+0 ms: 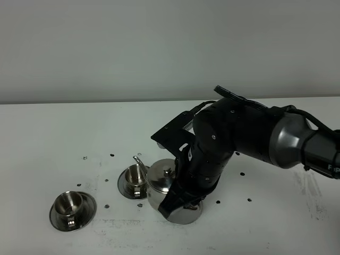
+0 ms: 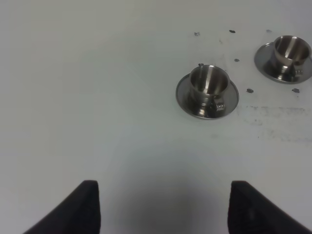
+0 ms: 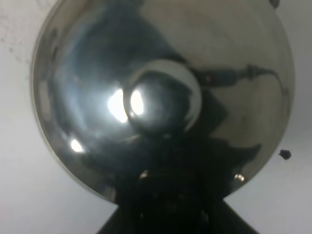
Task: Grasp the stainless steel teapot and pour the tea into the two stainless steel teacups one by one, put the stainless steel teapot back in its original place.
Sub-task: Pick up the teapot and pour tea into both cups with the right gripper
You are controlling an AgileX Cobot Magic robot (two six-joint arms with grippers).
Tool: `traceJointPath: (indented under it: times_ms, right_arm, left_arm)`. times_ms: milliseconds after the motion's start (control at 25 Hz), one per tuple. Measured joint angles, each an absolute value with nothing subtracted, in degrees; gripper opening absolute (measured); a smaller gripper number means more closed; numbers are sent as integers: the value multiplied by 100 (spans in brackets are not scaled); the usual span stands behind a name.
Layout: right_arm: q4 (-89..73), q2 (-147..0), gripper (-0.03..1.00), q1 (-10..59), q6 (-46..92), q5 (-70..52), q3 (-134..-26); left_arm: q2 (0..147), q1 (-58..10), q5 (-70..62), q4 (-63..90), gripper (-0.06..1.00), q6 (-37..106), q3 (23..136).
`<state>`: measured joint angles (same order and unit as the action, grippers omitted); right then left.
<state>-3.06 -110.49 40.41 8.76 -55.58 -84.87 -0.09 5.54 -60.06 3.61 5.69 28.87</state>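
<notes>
**Teapot gripped, spout at the first cup**

Exterior high view: the right end effector (image 1: 178,201) was clamped at the back of the stainless steel teapot (image 1: 162,178). It was apparently on the loop handle, which the arm hid. The pot sat low over the white counter (image 1: 53,133) and seemed to lean. Its spout (image 1: 139,162) pointed toward 10 o'clock, at the rim of the inner teacup (image 1: 133,180). The outer teacup (image 1: 71,207) stood well apart at the pot's 8 o'clock. No stream of tea could be made out.

Left wrist view: the left end effector (image 2: 163,209) hung with its fingers (image 2: 83,209) spread wide, holding nothing. Both teacups lay ahead of it.

Right wrist view: the lid (image 3: 97,58) and its knob (image 3: 163,102) filled the picture, and the closed fingers were lost in shadow.

The first pour looked to be in hand. The next move called for tipping the spout lower over the inner teacup, then carrying the pot toward 8 o'clock for the outer one.
</notes>
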Motion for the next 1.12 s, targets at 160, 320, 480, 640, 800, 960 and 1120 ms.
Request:
traceJointPath:
  times_ms: [160, 320, 480, 640, 800, 960, 1120]
  right_arm:
    - [-289, -11281, 21, 4041, 956, -5964, -9000]
    - [-217, -11503, 21, 4041, 983, -6320, -9453]
    - [-125, -11718, 21, 4057, 1030, -6577, -9660]
    - [-85, -11844, 21, 4067, 1043, -6748, -9765]
    - [0, -11942, 21, 4067, 1055, -6873, -9861]
    - [112, -12125, 21, 4067, 1055, -7064, -10157]
    - [214, -12202, 21, 4067, 1055, -7055, -10437]
  left_arm:
    - [-9, 554, -6006, 361, 61, 569, 2887]
    - [-9, 554, -6006, 361, 61, 569, 2887]
    - [-9, 554, -6006, 361, 61, 569, 2887]
    - [-9, 554, -6006, 361, 61, 569, 2887]
    - [-9, 554, -6006, 361, 61, 569, 2887]
    - [-9, 554, -6006, 361, 61, 569, 2887]
    - [-9, 554, -6006, 361, 61, 569, 2887]
